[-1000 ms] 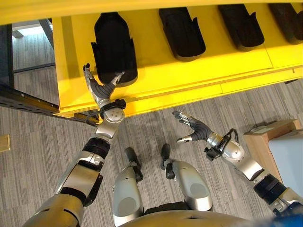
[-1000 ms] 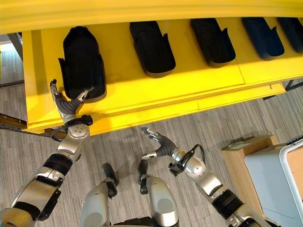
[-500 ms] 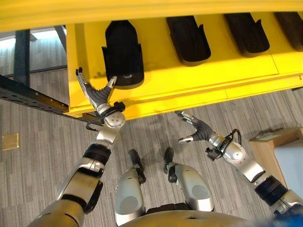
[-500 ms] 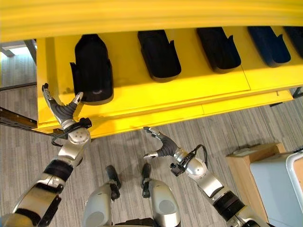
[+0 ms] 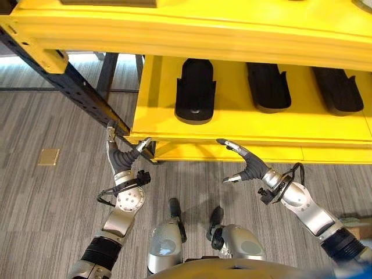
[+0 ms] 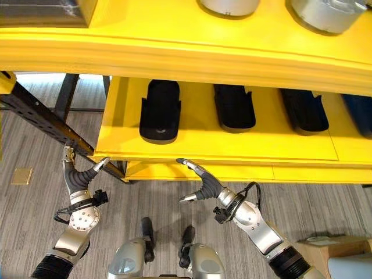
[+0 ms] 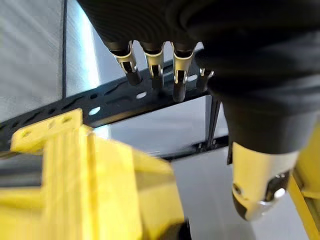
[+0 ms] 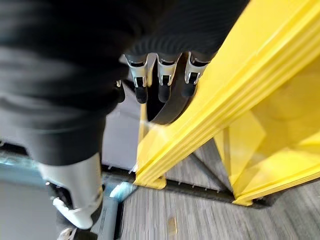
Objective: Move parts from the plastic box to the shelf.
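Three black moulded parts lie in a row on the lower level of the yellow shelf (image 5: 232, 131): the leftmost part (image 5: 195, 90), a middle part (image 5: 268, 87) and a right part (image 5: 340, 92). My left hand (image 5: 119, 160) hangs open and empty over the floor, just in front of the shelf's left front corner, its straight fingers (image 7: 155, 70) pointing towards the dark frame. My right hand (image 5: 247, 168) is also open and empty, below the shelf's front edge near the middle. Past its fingers (image 8: 165, 80) a black part (image 8: 170, 107) shows behind the yellow edge.
A dark perforated beam (image 5: 75, 87) runs diagonally left of the shelf. The upper shelf level (image 6: 174, 46) carries silver round objects (image 6: 228, 6) and a dark box (image 6: 43, 11). A wooden stand (image 6: 325, 247) with a pale box corner (image 6: 350, 270) sits at lower right.
The camera has tilted up, bringing the upper shelf level into view. My left hand has drawn back from the leftmost black part to the floor side of the shelf edge. The right hand stays open.
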